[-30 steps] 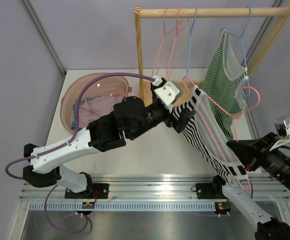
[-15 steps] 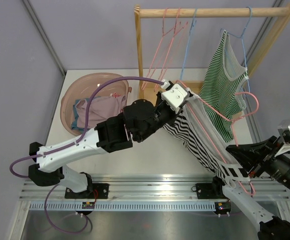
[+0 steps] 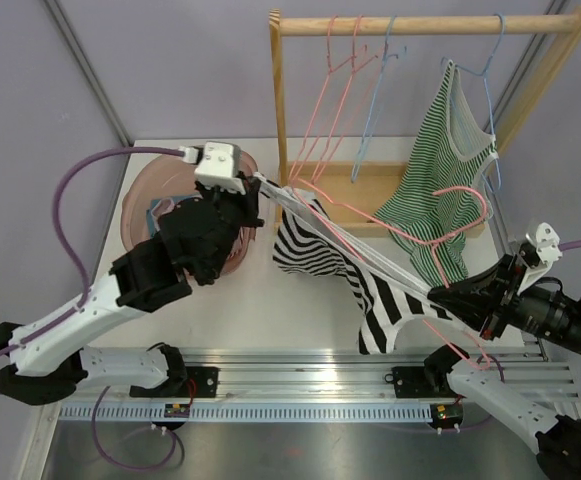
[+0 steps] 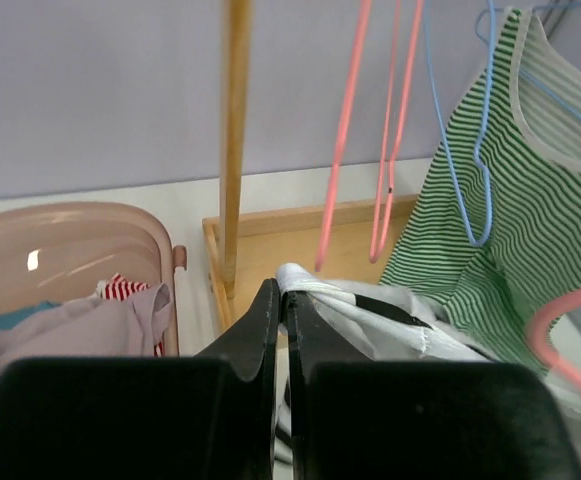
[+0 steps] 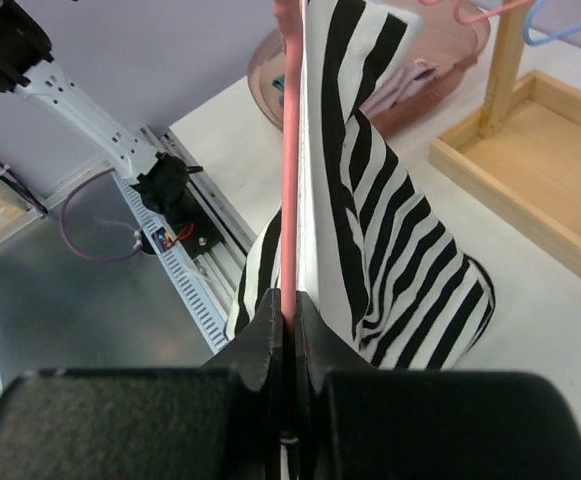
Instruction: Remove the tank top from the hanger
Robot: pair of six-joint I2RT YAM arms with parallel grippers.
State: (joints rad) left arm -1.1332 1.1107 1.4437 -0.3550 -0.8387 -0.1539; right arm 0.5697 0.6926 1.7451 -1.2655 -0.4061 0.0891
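The left arm [image 3: 120, 290] rises from its base at the near left corner of the bench and stretches diagonally toward the far middle, wrist bent so the left tool [image 3: 257, 180] points rightward. Its fingers are pressed together, pinching the white edge of the tank top [image 4: 320, 290]. The right arm [image 3: 560, 325] folds up from its base at the near right, its forearm lying almost level and aimed left. The right tool [image 3: 438, 296] has its fingers clamped flat on the pink wire of the hanger [image 5: 288, 150].
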